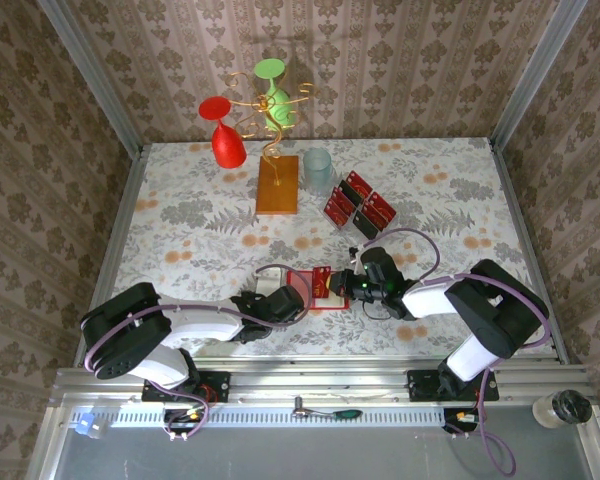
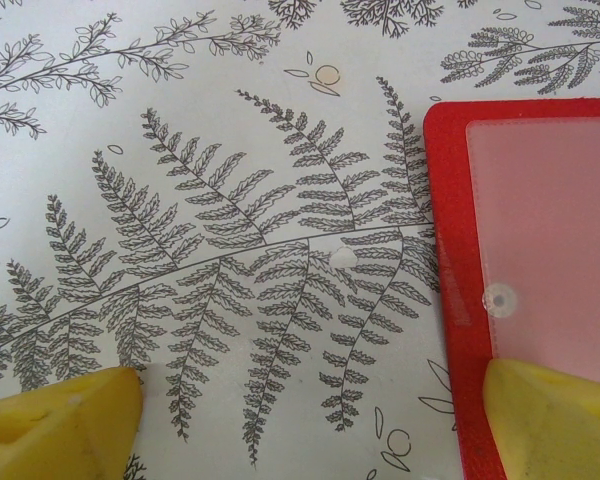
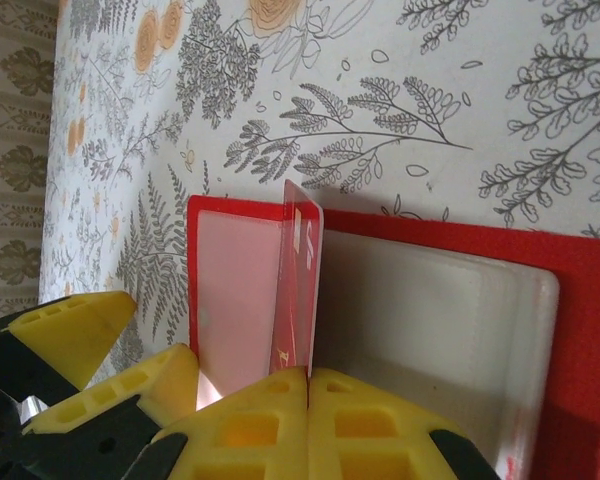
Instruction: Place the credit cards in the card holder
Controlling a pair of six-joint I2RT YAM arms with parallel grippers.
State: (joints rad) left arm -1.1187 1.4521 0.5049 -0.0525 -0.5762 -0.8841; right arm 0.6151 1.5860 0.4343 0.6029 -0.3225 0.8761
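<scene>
From above, the open card holder (image 1: 298,286) lies on the floral counter (image 1: 180,230) near the front edge, between the two arms. The left gripper (image 1: 283,298) reaches its left side and the right gripper (image 1: 350,285) its right side, where a red credit card (image 1: 322,283) is visible. Farther back, more credit cards (image 1: 358,203) stand propped together, beside a pale cup (image 1: 318,170) and a gold wire rack (image 1: 277,180) bearing a red goblet (image 1: 225,135) and a green goblet (image 1: 275,95).

In the left wrist view, the left gripper (image 2: 310,420) has its jaws spread wide. One yellow finger (image 2: 550,415) overlaps the card holder (image 2: 455,250) at its pale flap; whether it presses down I cannot tell.

In the right wrist view, the right gripper (image 3: 308,385) has its jaws clenched on the credit card (image 3: 298,290). The card stands on edge over the card holder (image 3: 580,300), at the seam between its flap and its pale pocket.
</scene>
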